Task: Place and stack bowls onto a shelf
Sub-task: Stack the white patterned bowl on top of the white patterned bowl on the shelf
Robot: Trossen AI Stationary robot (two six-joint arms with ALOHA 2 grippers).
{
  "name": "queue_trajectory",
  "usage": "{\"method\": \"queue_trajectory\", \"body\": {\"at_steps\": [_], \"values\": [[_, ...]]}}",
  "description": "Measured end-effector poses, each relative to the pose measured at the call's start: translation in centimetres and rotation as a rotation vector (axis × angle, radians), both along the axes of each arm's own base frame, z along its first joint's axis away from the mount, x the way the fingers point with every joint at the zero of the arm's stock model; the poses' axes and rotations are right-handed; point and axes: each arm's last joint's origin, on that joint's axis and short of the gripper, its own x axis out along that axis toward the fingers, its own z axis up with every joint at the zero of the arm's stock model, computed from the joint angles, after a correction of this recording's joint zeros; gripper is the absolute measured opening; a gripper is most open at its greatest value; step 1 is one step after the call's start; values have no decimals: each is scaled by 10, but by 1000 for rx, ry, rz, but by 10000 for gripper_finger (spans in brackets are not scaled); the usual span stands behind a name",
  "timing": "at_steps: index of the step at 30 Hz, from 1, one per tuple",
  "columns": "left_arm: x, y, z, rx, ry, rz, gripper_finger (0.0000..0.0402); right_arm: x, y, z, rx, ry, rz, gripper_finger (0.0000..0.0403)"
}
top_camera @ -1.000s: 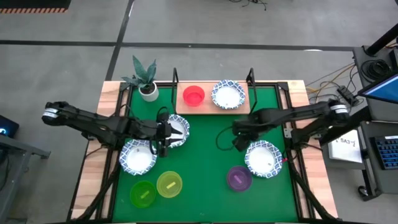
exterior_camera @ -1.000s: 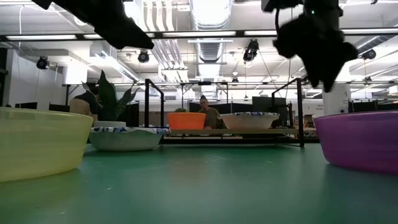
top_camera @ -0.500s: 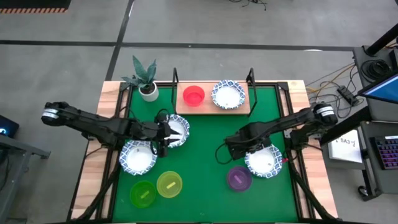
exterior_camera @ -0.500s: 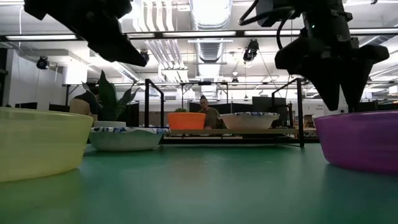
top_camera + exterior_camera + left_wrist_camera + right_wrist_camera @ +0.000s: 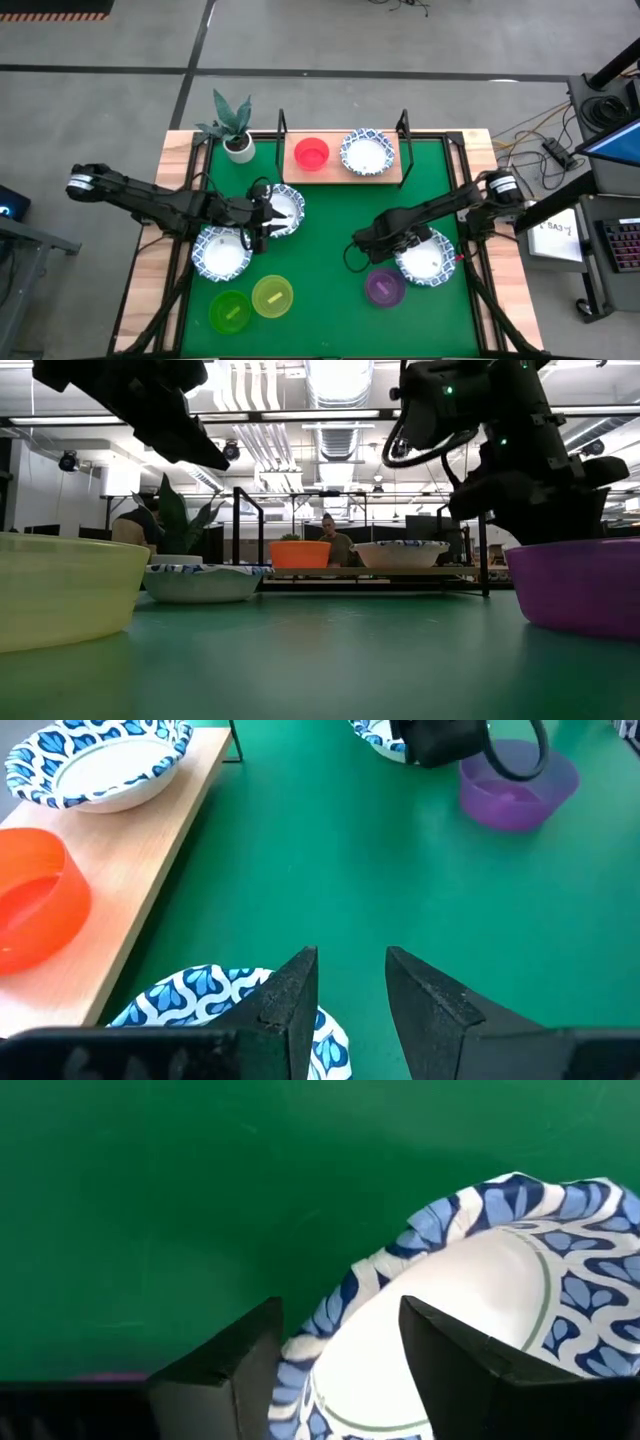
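Note:
My right gripper (image 5: pixel 338 1365) is open and low at the left rim (image 5: pixel 335 1315) of a white, blue-rimmed bowl (image 5: pixel 425 256) on the table's right, one finger outside the rim and one over the inside. In the low view the purple bowl (image 5: pixel 580 585) hides its fingertips. My left gripper (image 5: pixel 350 985) is open, raised above the right rim of another white bowl (image 5: pixel 285 209). A third white bowl (image 5: pixel 221 252) sits beside that one. The shelf (image 5: pixel 395 170) at the far edge holds a red bowl (image 5: pixel 312 154) and a white bowl (image 5: pixel 367 152). My right gripper's open fingers stand on either side of the white bowl's left rim (image 5: pixel 335 1315), coming from above at a slant. I cannot tell whether they touch it. The bowl rests on the table.
The purple bowl (image 5: pixel 385 288) sits just near-side of my right gripper. The yellow bowl (image 5: pixel 272 296) and green bowl (image 5: pixel 230 312) sit at the near left. A potted plant (image 5: pixel 236 128) stands at the far left corner, beside the shelf's black uprights (image 5: pixel 281 125).
My right gripper has gone toward the table's near edge and a little left, and down, from mid-air to the left rim of the right-hand white bowl. No bowl has moved.

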Motion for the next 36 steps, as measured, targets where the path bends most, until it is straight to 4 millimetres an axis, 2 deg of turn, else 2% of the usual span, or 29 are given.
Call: {"method": "queue_trajectory", "body": {"at_steps": [9,16,21,27,31,36], "values": [[0,0,0,0,1,0,103,2,3,-1,12,-14,17,88],[0,0,0,0,-2,0,103,-4,4,18,59,-81,16,16],[1,0,1,-2,-10,0,103,-5,4,45,102,-184,51,13],[1,0,2,-4,-22,0,103,4,5,89,112,-368,192,13],[2,0,2,-5,-29,0,103,15,5,120,41,-516,339,13],[2,0,2,-5,-30,0,103,29,7,157,-138,-718,636,13]]}}
